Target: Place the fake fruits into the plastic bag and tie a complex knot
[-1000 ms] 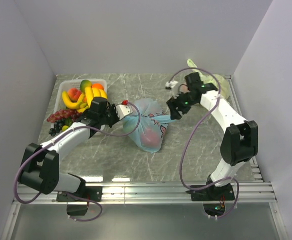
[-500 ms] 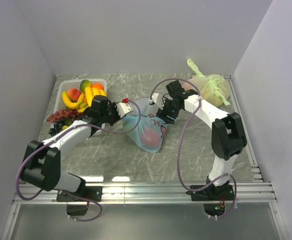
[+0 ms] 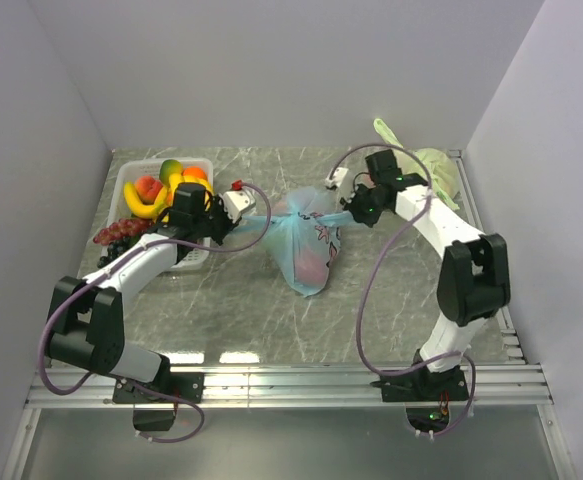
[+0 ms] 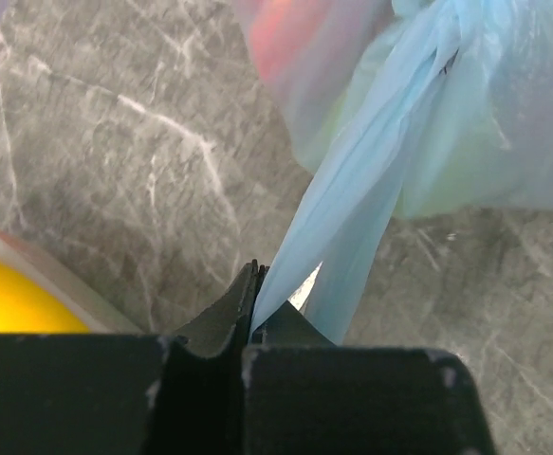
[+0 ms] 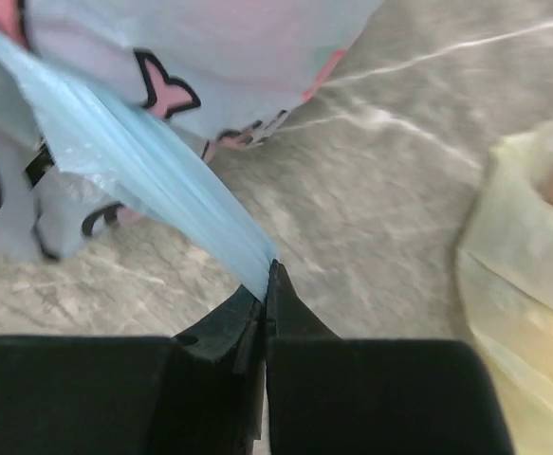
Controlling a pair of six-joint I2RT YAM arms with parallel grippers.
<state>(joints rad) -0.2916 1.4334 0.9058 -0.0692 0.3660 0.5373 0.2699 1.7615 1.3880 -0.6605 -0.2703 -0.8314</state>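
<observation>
Far left, a white tray is sitting on the grey marbled surface, piled with fake fruits: bananas, a peach and an orange. Dark grapes are spilling over its near edge. Part of the tray is being covered by the left arm. In the left wrist view only a yellow fruit sliver and the tray rim are being shown, cut off at the frame edge.

The left jaws are being held fully closed, pinching one handle ear of the plastic bag. That ear is being stretched taut as a thin strip.

The bag is lying mid-surface between the two arms, with its body sagging toward the near side. A pink-red fruit blur is being seen through the film, but its kind cannot be made out. The ears are being bunched together at the bag top. Whether a knot is formed there is hard to tell.

The right jaws are also being held closed, gripping the other ear. It is being pulled tight from the printed bag body.

Far right, a pale yellow-green tied bag is being partly hidden behind the right arm. In the right wrist view it is blurred and cropped.
</observation>
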